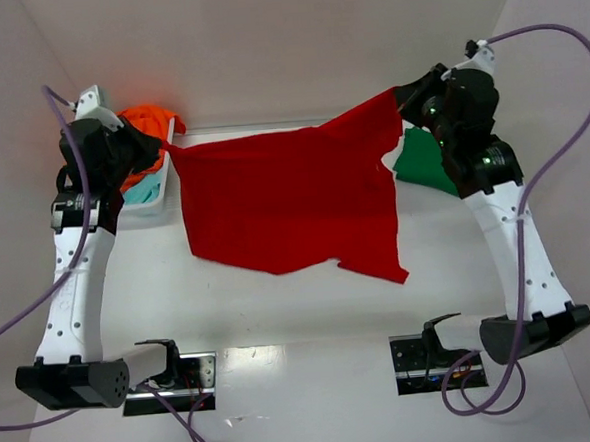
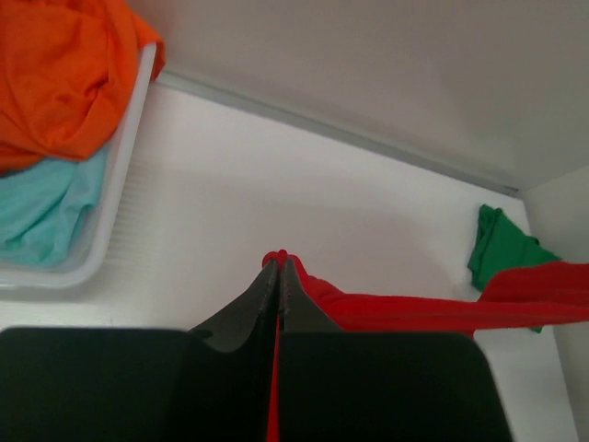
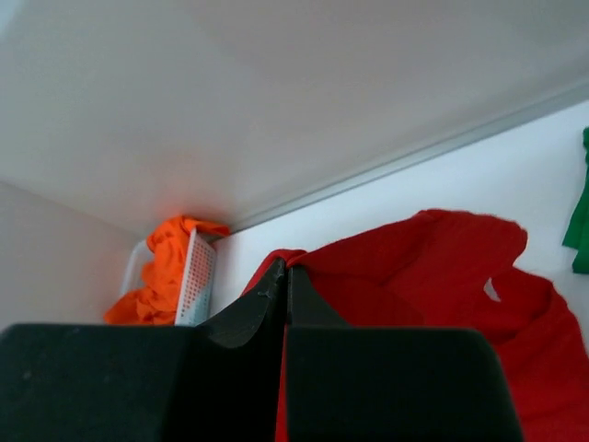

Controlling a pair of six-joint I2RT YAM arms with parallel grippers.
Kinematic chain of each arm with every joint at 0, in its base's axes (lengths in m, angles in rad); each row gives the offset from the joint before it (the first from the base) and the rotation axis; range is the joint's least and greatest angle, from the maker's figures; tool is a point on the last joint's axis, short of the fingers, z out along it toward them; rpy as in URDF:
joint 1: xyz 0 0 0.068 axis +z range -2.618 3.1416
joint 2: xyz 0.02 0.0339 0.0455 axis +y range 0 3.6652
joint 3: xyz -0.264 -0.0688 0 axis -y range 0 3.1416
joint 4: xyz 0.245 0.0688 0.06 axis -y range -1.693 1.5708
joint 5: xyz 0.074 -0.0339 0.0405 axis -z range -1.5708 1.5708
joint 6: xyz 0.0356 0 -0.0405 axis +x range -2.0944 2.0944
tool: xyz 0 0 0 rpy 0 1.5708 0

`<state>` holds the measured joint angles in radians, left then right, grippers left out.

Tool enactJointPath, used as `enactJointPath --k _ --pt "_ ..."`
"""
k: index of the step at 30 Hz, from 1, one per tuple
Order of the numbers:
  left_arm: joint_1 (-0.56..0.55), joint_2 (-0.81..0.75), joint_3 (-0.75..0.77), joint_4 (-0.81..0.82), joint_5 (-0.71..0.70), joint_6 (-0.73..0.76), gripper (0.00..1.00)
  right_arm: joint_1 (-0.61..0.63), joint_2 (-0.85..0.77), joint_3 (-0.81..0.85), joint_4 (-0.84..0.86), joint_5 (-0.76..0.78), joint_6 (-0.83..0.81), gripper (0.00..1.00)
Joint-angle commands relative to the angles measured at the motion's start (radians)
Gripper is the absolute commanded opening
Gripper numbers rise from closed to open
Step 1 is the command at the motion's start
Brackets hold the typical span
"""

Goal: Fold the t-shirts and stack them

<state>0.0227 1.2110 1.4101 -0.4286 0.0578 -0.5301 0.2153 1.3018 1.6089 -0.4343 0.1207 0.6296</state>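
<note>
Fabric stretches between the two arms: the red shirt (image 1: 284,202) hangs over the table (image 1: 301,321), its far corners pinched tight by the left gripper (image 2: 279,262) and the right gripper (image 3: 283,269). A green shirt (image 1: 422,165) lies far right; an orange shirt (image 2: 64,74) and a teal shirt (image 2: 46,207) fill the basket (image 2: 118,175) far left.

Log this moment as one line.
left pincer: shut on red t-shirt | right pincer: shut on its other end | red t-shirt: stretched between them | green t-shirt: on table, far right

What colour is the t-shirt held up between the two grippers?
The t-shirt is bright red; the top external view shows it best.
</note>
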Motion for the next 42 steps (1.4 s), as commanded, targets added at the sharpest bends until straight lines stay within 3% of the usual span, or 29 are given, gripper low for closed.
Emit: enactJointPath --k 1,7,11,16,20,24,36,40,42 --pt "0.006 -0.086 0.127 0.019 -0.009 0.015 0.0 -0.021 -0.13 0.13 -0.029 0.04 -0.057 0.0" --pt "0.006 -0.204 0.21 -0.022 0.054 0.015 0.0 -0.021 -0.284 0.244 -0.096 0.062 -0.07 0.0" --pt "0.006 -0.358 0.139 -0.033 0.105 0.005 0.0 -0.021 -0.366 0.287 -0.162 0.097 -0.07 0.0" --pt "-0.046 -0.485 0.102 -0.117 0.059 -0.048 0.0 -0.021 -0.472 0.287 -0.222 0.083 -0.05 0.0" --pt "-0.056 -0.573 0.011 -0.151 -0.015 -0.158 0.0 -0.021 -0.535 0.137 -0.244 0.048 -0.041 0.0" --pt "-0.056 -0.582 -0.108 -0.069 -0.001 -0.241 0.0 -0.021 -0.556 0.005 -0.195 0.025 -0.041 0.0" --pt "-0.056 -0.364 -0.404 0.119 -0.047 -0.291 0.0 -0.021 -0.431 -0.411 0.048 0.033 -0.031 0.0" --pt "-0.056 -0.178 -0.332 0.166 -0.068 -0.217 0.0 -0.021 -0.293 -0.406 0.147 0.066 -0.062 0.0" --pt "-0.056 -0.008 -0.179 0.166 -0.069 -0.168 0.0 -0.033 -0.202 -0.321 0.178 0.076 -0.071 0.0"
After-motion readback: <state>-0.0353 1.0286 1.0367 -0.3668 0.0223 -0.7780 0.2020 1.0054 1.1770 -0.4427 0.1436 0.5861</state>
